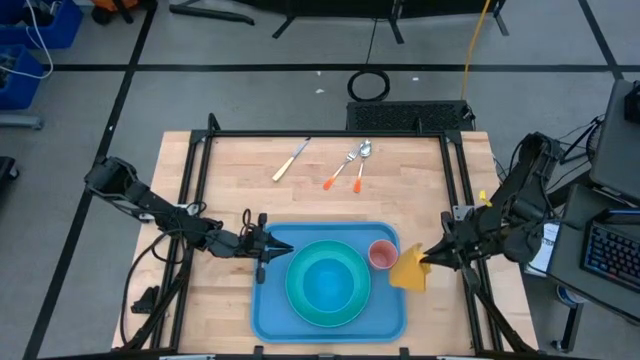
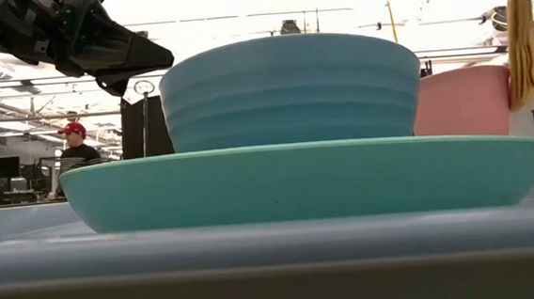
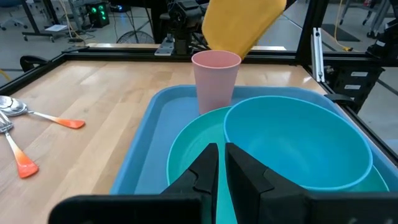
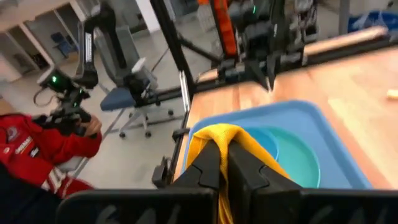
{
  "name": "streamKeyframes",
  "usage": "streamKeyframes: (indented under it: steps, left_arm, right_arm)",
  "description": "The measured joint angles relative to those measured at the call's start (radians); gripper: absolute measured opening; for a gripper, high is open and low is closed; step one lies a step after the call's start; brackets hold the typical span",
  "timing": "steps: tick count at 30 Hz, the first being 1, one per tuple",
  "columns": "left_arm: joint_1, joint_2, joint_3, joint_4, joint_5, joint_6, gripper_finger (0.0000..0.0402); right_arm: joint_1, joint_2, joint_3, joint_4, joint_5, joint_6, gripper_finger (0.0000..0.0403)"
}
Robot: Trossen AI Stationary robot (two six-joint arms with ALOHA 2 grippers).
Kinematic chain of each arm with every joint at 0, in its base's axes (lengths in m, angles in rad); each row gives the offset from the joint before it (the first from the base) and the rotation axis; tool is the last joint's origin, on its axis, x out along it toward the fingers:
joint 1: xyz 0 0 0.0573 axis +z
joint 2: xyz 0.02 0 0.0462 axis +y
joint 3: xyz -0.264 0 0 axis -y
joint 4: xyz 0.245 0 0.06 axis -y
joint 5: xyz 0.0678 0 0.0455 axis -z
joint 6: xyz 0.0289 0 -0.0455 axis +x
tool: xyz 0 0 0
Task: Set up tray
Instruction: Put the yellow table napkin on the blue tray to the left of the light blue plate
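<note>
The blue tray (image 1: pixel 268 300) lies at the table's near middle. On it rests a turquoise plate (image 2: pixel 307 180) with a turquoise bowl (image 2: pixel 291 91) on top. A pink cup (image 1: pixel 382 254) stands upright on the tray's far right corner. My left gripper (image 1: pixel 278 248) hovers over the tray's far left corner, above the plate's rim. Its fingers (image 3: pixel 205 168) are shut to a thin slit with nothing between them. My right gripper (image 1: pixel 432 258) is at the tray's right edge, shut on a yellow napkin (image 1: pixel 410 270). My right gripper pinches the napkin's upper fold (image 4: pixel 227 134) between its two fingers, coming roughly level from the table's right side. The cloth bunches over the fingertips, and I cannot tell how many layers are held. The rest (image 2: pixel 521 28) hangs slack below, clear of the table and beside the cup.
A knife (image 1: pixel 291 160) and a spoon and fork with orange handles (image 1: pixel 350 165) lie on bare wood at the table's far middle. Black frame rails (image 1: pixel 330 133) border the table. A person in red (image 4: pixel 25 149) is at the table's near side.
</note>
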Motion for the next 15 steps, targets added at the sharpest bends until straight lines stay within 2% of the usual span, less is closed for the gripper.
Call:
streamKeyframes:
  steps: [4,8,15]
  left_arm:
    - [0.0,0.0,0.0,0.0,0.0,0.0,0.0033]
    - [0.0,0.0,0.0,0.0,0.0,-0.003,0.0033]
    - [0.006,0.0,0.0,0.079,-0.023,-0.044,0.0033]
  right_arm:
    - [0.0,-0.015,0.0,0.093,0.017,-0.114,0.0]
    - [-0.004,-0.024,0.0,0.159,0.085,-0.249,0.0]
    - [-0.086,-0.036,0.0,0.169,0.084,-0.33,0.0]
